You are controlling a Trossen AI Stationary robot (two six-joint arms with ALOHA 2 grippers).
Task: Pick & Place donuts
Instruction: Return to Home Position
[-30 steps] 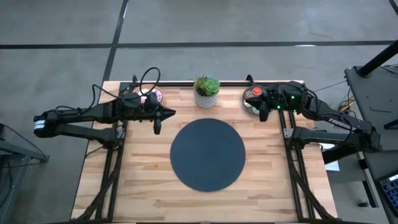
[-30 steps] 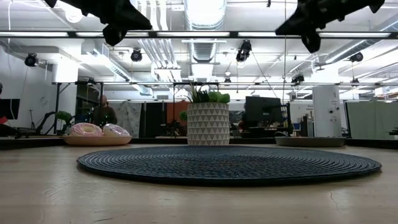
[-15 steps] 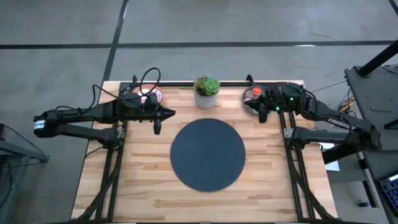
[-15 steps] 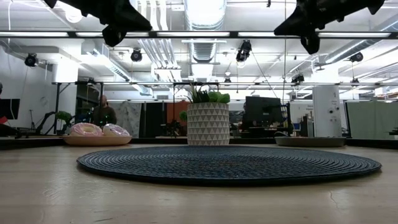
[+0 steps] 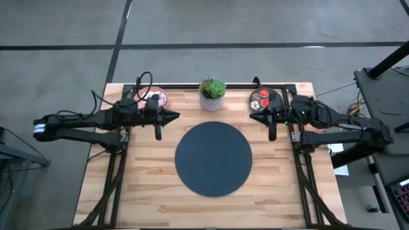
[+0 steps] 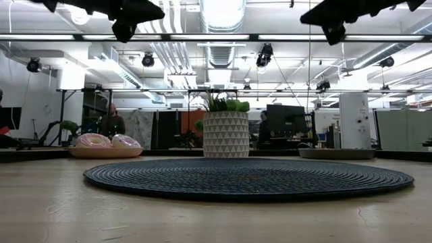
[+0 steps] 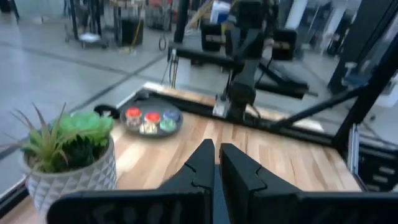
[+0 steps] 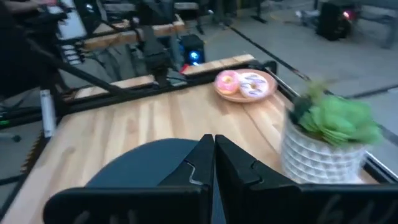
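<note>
At the upper edge of the bench (image 5: 128, 191) we count six small donuts (image 7: 152, 117) on the grey plate (image 7: 152, 134), upper right, and two larger donuts (image 8: 227, 81) on the pink plate (image 8: 242, 98), upper left. The left tool (image 7: 216, 147) and the right tool (image 8: 213, 138) hang closed, holding nothing, near the dark mat (image 5: 214, 158).

No readable text, label, brand, number or sign is shown on anything in these views.

High camera: overhead, straight down, far enough to take in the whole table (image 5: 147, 191). Low camera: at tabletop height, level across the dark mat (image 6: 250, 177). Wrist cameras: close above the table, facing inward. All four share the plant pot (image 5: 212, 102).
</note>
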